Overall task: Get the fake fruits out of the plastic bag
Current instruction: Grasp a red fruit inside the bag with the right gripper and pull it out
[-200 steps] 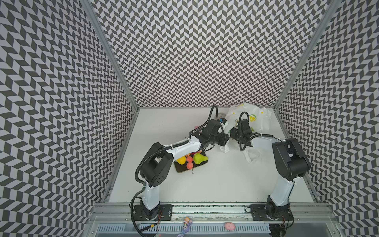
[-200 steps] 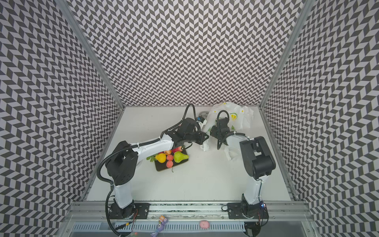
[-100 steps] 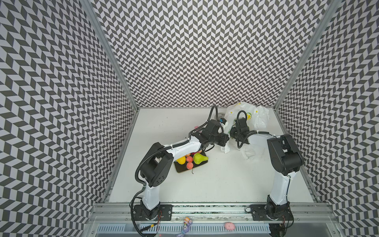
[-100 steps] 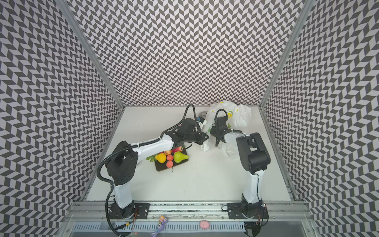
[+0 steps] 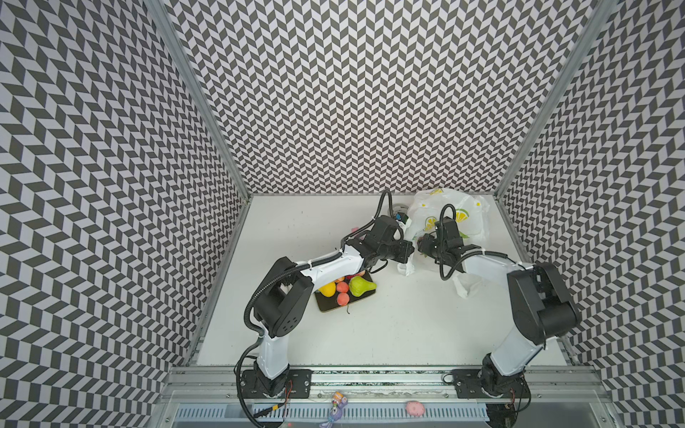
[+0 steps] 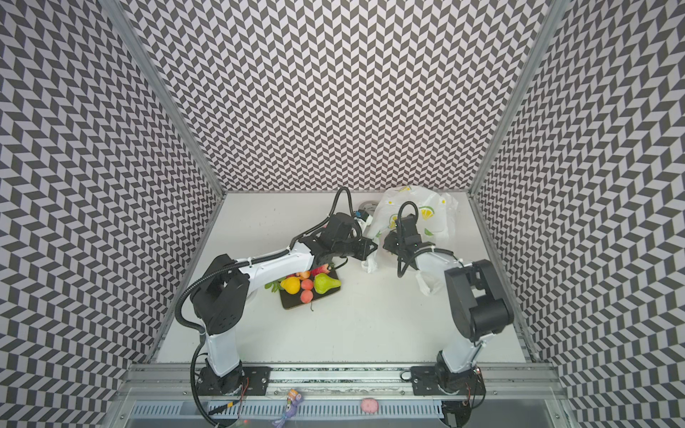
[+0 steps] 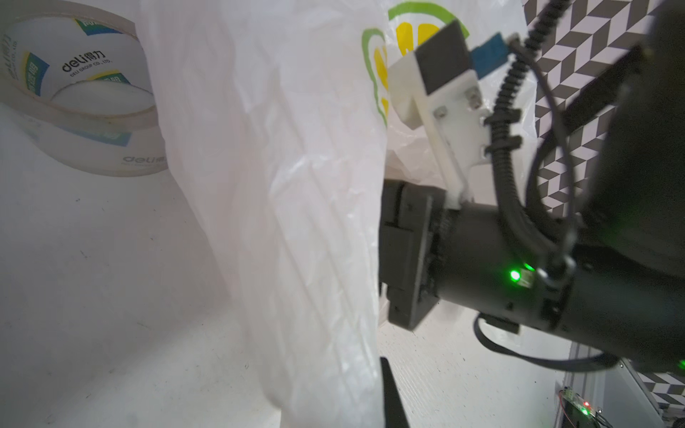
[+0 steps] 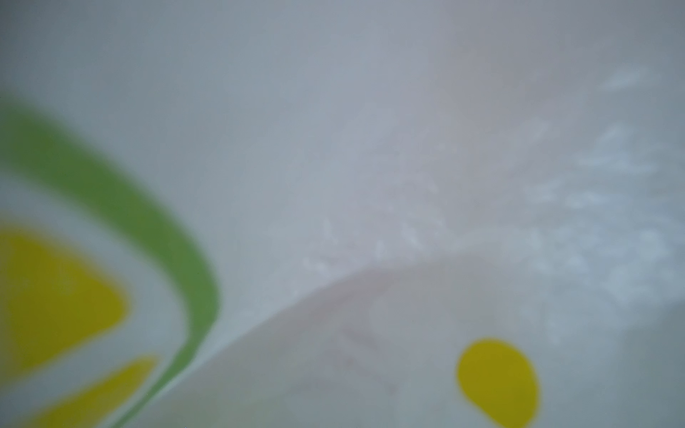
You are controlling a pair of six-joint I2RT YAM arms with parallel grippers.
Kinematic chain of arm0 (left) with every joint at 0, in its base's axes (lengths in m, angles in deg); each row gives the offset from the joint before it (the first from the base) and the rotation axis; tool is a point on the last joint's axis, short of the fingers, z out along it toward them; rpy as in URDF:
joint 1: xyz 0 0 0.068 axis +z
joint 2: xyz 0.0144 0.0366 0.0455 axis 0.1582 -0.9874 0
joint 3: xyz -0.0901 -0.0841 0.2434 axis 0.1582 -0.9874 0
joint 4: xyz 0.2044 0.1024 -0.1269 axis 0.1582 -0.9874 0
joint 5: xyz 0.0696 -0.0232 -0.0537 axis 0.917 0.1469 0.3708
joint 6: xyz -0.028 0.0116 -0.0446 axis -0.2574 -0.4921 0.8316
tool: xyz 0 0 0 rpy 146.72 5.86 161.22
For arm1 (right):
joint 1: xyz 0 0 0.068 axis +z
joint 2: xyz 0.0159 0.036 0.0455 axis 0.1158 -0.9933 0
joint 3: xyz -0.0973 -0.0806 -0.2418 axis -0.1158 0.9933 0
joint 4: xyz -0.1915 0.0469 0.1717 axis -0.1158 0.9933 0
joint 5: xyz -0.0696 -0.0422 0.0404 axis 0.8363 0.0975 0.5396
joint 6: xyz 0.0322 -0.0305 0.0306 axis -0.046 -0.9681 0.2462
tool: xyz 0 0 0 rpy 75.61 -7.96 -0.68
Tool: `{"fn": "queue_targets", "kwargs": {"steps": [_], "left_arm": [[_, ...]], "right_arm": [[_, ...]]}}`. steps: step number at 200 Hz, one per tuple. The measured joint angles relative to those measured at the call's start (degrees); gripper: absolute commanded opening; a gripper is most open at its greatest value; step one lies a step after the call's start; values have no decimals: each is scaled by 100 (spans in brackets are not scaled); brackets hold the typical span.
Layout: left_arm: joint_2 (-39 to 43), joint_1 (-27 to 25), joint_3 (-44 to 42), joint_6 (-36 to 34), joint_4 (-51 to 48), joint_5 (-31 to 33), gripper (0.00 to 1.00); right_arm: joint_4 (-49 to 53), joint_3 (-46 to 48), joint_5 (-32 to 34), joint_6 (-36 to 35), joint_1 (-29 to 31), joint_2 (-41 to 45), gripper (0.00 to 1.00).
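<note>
Pinches an edge of the plastic bag [image 5: 444,218] with the left claw [image 5: 407,256], shut tight on it. Hides the right claw [image 5: 422,247] tips behind the bag (cannot tell open or closed). Shows the fake fruits [image 5: 348,289] on a dark board [image 5: 328,304] on the table [image 5: 407,326], by the left arm [image 5: 333,261].

The plastic bag [image 5: 471,224] is white, printed with yellow lemon slices rimmed in green. The pear [image 5: 361,286] is green, the lemon [image 5: 327,289] yellow, the 2 balls [image 5: 343,287] peach-orange, and the tray [image 5: 327,306] black. The walls [image 5: 352,92] carry a black-and-white chevron pattern. The bench [image 5: 389,326] is plain white. The tape roll [image 7: 85,111] is white with blue and yellow labels.
</note>
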Motion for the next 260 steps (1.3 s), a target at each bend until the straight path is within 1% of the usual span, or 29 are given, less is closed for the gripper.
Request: {"fn": "queue_targets", "kwargs": {"steps": [30, 57, 96, 106, 130, 146, 161, 173, 187, 203, 216, 236, 260], "left_arm": [[-7, 68, 0, 70, 52, -7, 0], [-66, 160, 4, 105, 140, -28, 0], [-221, 258, 7, 175, 195, -66, 0], [-238, 264, 4, 199, 210, -68, 6], [-238, 262, 4, 208, 238, -98, 26], [-238, 262, 4, 245, 267, -116, 38], [-227, 262, 0, 247, 278, -87, 49], [-162, 286, -50, 225, 289, -94, 58], [28, 332, -219, 223, 299, -74, 64], [468, 435, -538, 260, 306, -127, 73], [1025, 608, -896, 302, 313, -131, 76], [2009, 1043, -1318, 345, 282, -103, 78], [3005, 1676, -1609, 400, 271, 61, 78]], "right_arm": [[236, 621, -192, -76, 0, 857, 47], [584, 1172, -382, -101, 0, 1803, 47], [1207, 1543, -562, -131, 0, 2953, 47], [1370, 1574, -581, -133, 0, 3185, 47], [1827, 1598, -610, -131, 26, 3703, 47], [2188, 1537, -525, -129, 168, 3960, 47], [2581, 1349, -382, -122, 531, 4074, 47], [2830, 1128, -184, -120, 968, 4100, 47], [3010, 855, 31, -83, 1554, 4109, 47], [3115, 610, 326, -20, 2229, 4107, 47], [3136, 476, 592, 31, 2782, 4072, 47], [3023, 341, 981, 11, 3626, 3823, 47], [2605, 214, 1296, -313, 4439, 3093, 48]]}}
